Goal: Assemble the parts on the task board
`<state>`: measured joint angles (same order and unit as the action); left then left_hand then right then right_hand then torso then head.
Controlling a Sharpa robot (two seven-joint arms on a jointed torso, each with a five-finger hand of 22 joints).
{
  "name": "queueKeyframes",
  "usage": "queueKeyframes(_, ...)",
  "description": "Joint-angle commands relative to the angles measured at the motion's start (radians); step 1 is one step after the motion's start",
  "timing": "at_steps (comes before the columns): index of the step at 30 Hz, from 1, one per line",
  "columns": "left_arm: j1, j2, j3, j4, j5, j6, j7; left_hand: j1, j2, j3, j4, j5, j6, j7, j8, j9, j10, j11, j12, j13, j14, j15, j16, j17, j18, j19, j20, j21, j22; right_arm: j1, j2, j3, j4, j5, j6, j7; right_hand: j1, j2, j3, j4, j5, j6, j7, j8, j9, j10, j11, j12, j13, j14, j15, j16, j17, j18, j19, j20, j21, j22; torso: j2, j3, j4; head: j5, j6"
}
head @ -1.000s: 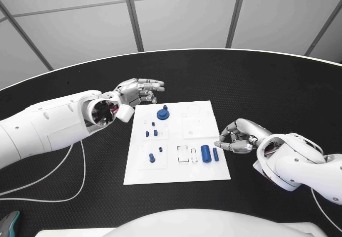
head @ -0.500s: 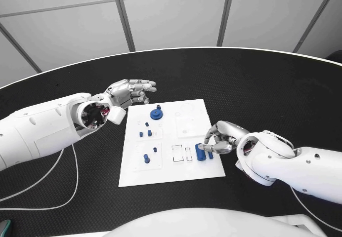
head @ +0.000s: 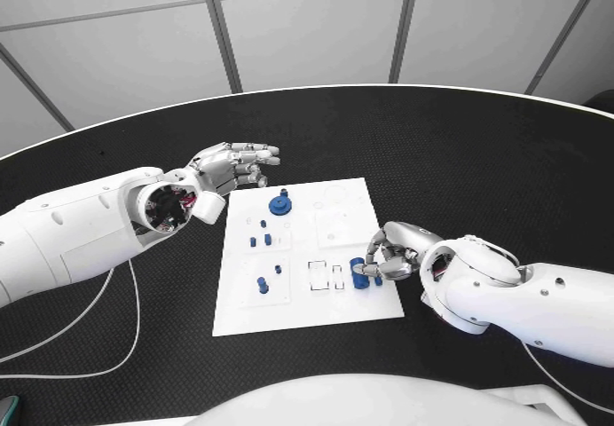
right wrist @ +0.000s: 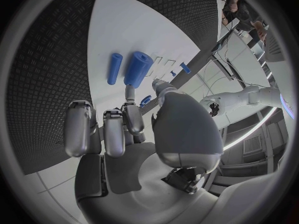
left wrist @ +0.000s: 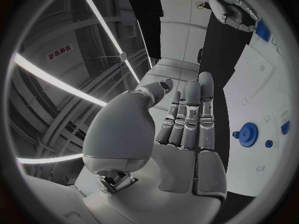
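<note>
The white task board (head: pixel 307 311) lies in the middle of the black table. A thick blue cylinder (head: pixel 359 274) and a thinner blue rod (head: pixel 378 278) lie side by side near its right edge. My right hand (head: pixel 390 253) hovers right over them. In the right wrist view a fingertip (right wrist: pixel 129 90) and the thumb reach close to the near end of the thick cylinder (right wrist: pixel 137 69), holding nothing. A blue gear part (head: pixel 278 206) stands at the board's far end, with small blue pegs (head: pixel 263 285) on the left side. My left hand (head: pixel 237 164) floats off the board's far left corner, fingers straight and empty.
Empty rectangular slots (head: pixel 325 275) sit just left of the cylinder. White cables (head: pixel 122 328) trail over the table at the near left. The left wrist view shows the gear (left wrist: pixel 248 133) and my right hand (left wrist: pixel 227 7) across the board (left wrist: pixel 268 84).
My right hand has moved left from the table beside the board onto the board's right edge, over the blue cylinder. The left hand has held its place.
</note>
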<state>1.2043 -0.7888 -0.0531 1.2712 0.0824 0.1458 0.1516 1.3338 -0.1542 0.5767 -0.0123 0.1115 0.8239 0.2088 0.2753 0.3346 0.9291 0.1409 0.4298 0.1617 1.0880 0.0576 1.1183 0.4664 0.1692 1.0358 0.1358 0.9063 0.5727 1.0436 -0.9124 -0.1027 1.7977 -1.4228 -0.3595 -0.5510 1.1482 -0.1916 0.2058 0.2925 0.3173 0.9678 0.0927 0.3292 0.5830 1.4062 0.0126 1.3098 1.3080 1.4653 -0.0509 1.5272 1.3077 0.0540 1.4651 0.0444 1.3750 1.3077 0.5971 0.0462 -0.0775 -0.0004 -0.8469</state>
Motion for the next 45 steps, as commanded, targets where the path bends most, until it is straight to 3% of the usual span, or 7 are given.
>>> queueKeyframes(1,0.000,-0.001,0.000,0.001,0.000,0.000,0.000,0.002,0.003,-0.004,0.002,-0.004,-0.004,0.006,0.002,0.002,-0.010,0.000,0.003,0.001,-0.007,0.000,0.005,-0.001,0.016,0.000,0.006,-0.006,-0.002,-0.001,0.006,0.000,-0.006,-0.004,0.012,-0.005,-0.009,0.000,-0.010,0.000,-0.005,-0.004,-0.001,0.005,0.002,0.007,0.001,0.004,0.021,0.090,-0.007,0.003,0.185,-0.021,0.082,-0.004,0.006,0.215,0.001,-0.0009,0.0008,0.002,-0.001)
queueKeyframes(12,0.000,-0.003,0.000,0.003,0.000,-0.001,0.000,0.002,0.003,-0.004,0.002,-0.004,-0.004,0.006,0.002,0.002,-0.010,0.000,0.003,0.001,-0.007,0.000,0.005,-0.001,0.016,0.000,0.006,-0.006,-0.002,-0.012,0.024,-0.002,-0.031,-0.040,0.042,-0.023,-0.015,0.000,-0.024,0.000,-0.008,-0.007,-0.001,0.008,0.006,0.004,0.001,0.002,0.021,0.090,-0.007,0.003,0.185,-0.021,0.082,-0.004,0.007,0.216,0.001,0.0005,-0.0001,0.008,-0.005)
queueKeyframes(24,0.000,-0.005,0.000,0.005,0.000,-0.002,-0.001,0.002,0.003,-0.004,0.002,-0.004,-0.004,0.006,0.002,0.002,-0.010,0.000,0.003,0.001,-0.007,0.000,0.005,-0.001,0.016,0.000,0.006,-0.006,-0.002,-0.016,0.053,-0.003,-0.060,-0.058,0.068,-0.033,-0.017,0.000,-0.030,0.000,-0.008,-0.008,-0.001,0.009,0.007,0.003,0.001,0.001,0.021,0.090,-0.007,0.003,0.185,-0.021,0.082,-0.004,0.008,0.216,0.002,-0.0011,-0.0004,0.011,-0.007)
queueKeyframes(31,0.000,-0.006,0.000,0.006,0.000,-0.002,-0.002,0.002,0.003,-0.004,0.002,-0.004,-0.004,0.006,0.002,0.002,-0.010,0.000,0.003,0.001,-0.007,0.000,0.005,-0.001,0.016,0.000,0.006,-0.006,-0.002,-0.022,0.071,-0.004,-0.076,-0.060,0.078,-0.031,-0.018,0.002,-0.033,0.000,-0.008,-0.009,-0.001,0.010,0.008,0.004,0.000,0.003,0.024,0.090,-0.007,0.004,0.186,-0.021,0.082,-0.004,0.009,0.217,0.002,0.0003,0.0000,0.014,-0.010)
queueKeyframes(40,0.000,-0.007,0.000,0.006,0.000,-0.004,-0.002,0.002,0.003,-0.004,0.002,-0.004,-0.004,0.006,0.002,0.002,-0.010,0.000,0.003,0.001,-0.007,0.000,0.005,-0.001,0.016,0.000,0.006,-0.006,-0.002,-0.028,0.075,-0.004,-0.072,-0.060,0.055,-0.024,0.019,0.026,-0.033,-0.005,0.039,-0.004,-0.005,0.025,0.020,0.013,-0.004,0.016,0.041,0.090,-0.010,0.006,0.191,-0.022,0.082,-0.005,0.018,0.220,0.001,0.0009,-0.0019,0.019,-0.010)
queueKeyframes(45,0.000,-0.007,0.000,0.006,0.000,-0.004,-0.002,0.002,0.003,-0.004,0.002,-0.004,-0.004,0.006,0.002,0.002,-0.010,0.000,0.003,0.001,-0.007,0.000,0.005,-0.001,0.016,0.000,0.006,-0.006,-0.002,-0.028,0.057,-0.004,-0.041,-0.060,0.001,-0.015,0.060,0.038,-0.010,-0.006,0.086,0.006,-0.012,0.036,0.026,0.030,-0.010,0.039,0.064,0.092,-0.014,0.011,0.200,-0.025,0.085,-0.009,0.036,0.225,0.000,0.0016,-0.0028,0.021,-0.011)
